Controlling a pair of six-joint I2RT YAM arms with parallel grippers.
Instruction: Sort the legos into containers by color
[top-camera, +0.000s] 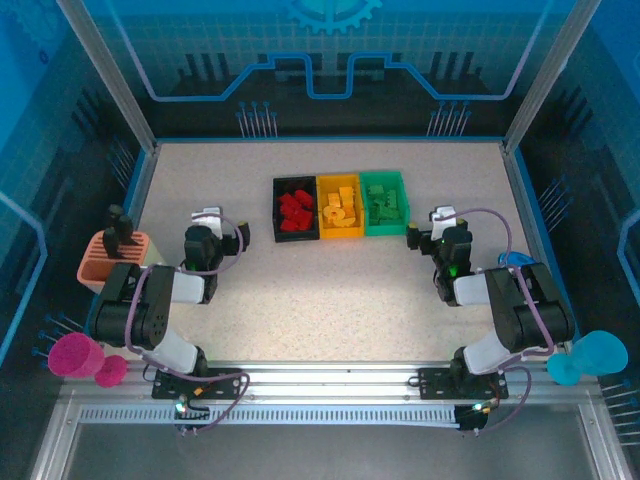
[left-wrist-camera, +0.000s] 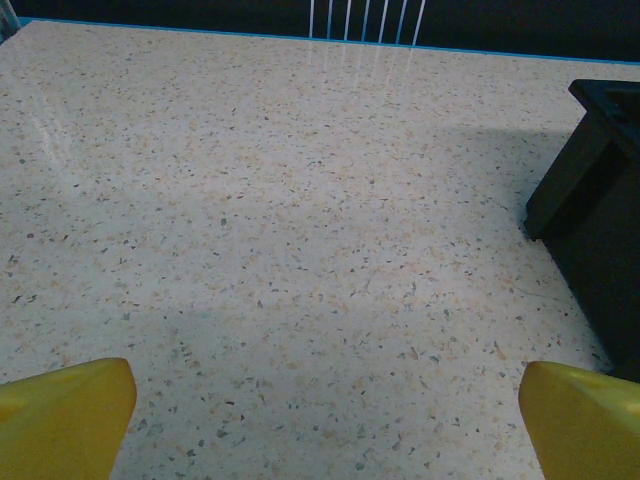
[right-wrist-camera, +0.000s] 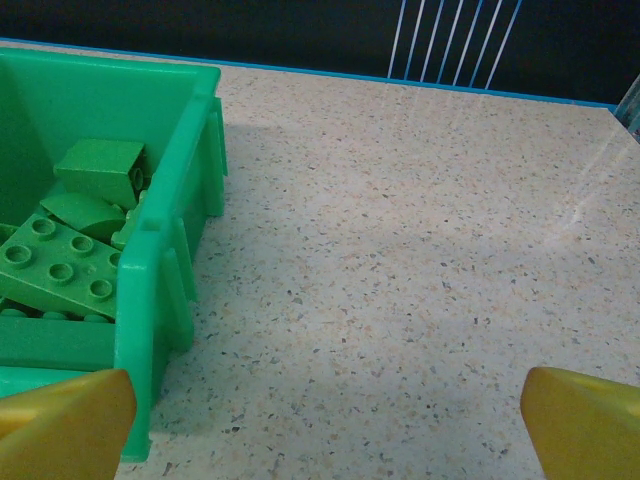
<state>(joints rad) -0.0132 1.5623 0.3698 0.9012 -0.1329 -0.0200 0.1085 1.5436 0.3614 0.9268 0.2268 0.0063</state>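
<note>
Left gripper (top-camera: 208, 216) and right gripper (top-camera: 441, 215), both spread empty, flank the containers (top-camera: 340, 178) holding the legos (top-camera: 295, 210).

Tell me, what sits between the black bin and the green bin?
The yellow bin, holding yellow bricks, stands between the black bin and the green bin, close against both, as the top view shows.

Red legos (top-camera: 295, 210) occupy the black bin (top-camera: 277, 206), yellow legos (top-camera: 340, 208) the yellow bin (top-camera: 340, 236), green legos (top-camera: 383, 205) the green bin (top-camera: 385, 232).
</note>
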